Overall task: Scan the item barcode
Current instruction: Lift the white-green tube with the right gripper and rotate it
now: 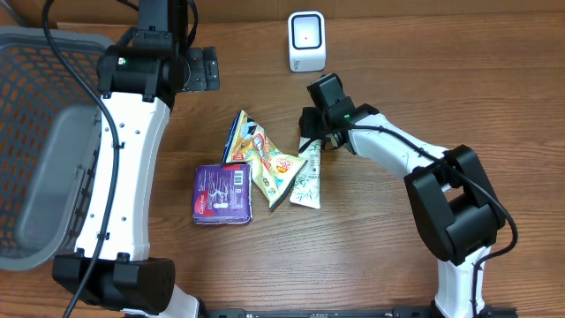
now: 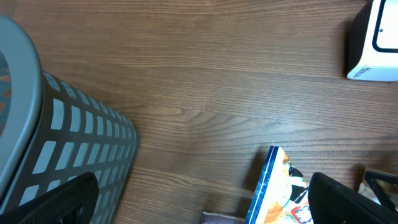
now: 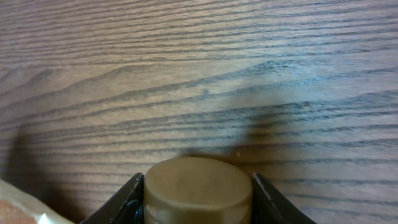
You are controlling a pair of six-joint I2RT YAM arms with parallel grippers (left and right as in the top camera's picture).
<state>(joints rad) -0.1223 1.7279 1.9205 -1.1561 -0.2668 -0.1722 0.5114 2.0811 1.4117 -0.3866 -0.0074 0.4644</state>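
Clamping the tube cap (image 3: 198,190), right gripper (image 1: 316,144) sits just below the scanner (image 1: 306,41). The tube (image 1: 308,177) lies farther below the scanner, beside the snack bag (image 1: 265,159). Left gripper (image 1: 205,69) is left of the scanner, jaws wide apart.

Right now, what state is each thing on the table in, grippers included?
Left gripper: open, holding nothing.
Right gripper: shut on the tube's cap.
Tube: lying flat, cap on, gripped at the cap end.
Snack bag: lying crumpled beside the tube.
Box: lying flat.
Scanner: upright, untouched.
Basket: upright.
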